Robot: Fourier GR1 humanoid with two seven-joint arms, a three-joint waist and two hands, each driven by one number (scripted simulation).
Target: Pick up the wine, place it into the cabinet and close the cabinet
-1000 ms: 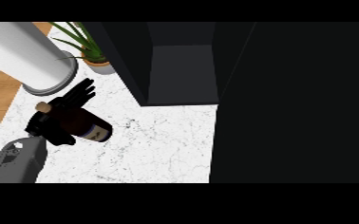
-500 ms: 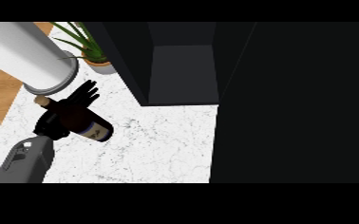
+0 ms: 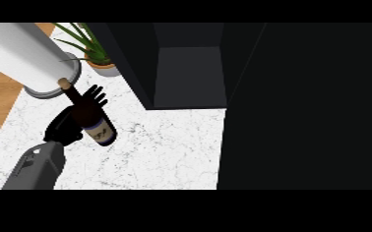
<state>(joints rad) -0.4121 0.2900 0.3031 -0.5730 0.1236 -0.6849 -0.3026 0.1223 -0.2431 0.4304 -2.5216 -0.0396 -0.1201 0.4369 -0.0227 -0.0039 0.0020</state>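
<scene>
A dark wine bottle [image 3: 93, 118] with a cork top and a pale label is in my left hand [image 3: 64, 129] at the left of the head view. The thumb and palm wrap its lower body, and the fingers [image 3: 94, 96] stick up behind it. The bottle leans with its neck pointing up and left. Up and to the right of the bottle, the dark cabinet [image 3: 190, 71] stands open and its grey inside shows. The cabinet door [image 3: 298, 108] fills the right side as a wide black panel. My right hand does not show.
A tall white cylinder [image 3: 30, 59] stands on a round base at the back left, close to the bottle's cork. A potted green plant [image 3: 96, 54] sits between it and the cabinet. The white marble counter [image 3: 167, 152] spreads below the cabinet front.
My left hand has moved right with the bottle. The bottle now shows at full length, with its neck and cork clear of the hand.
</scene>
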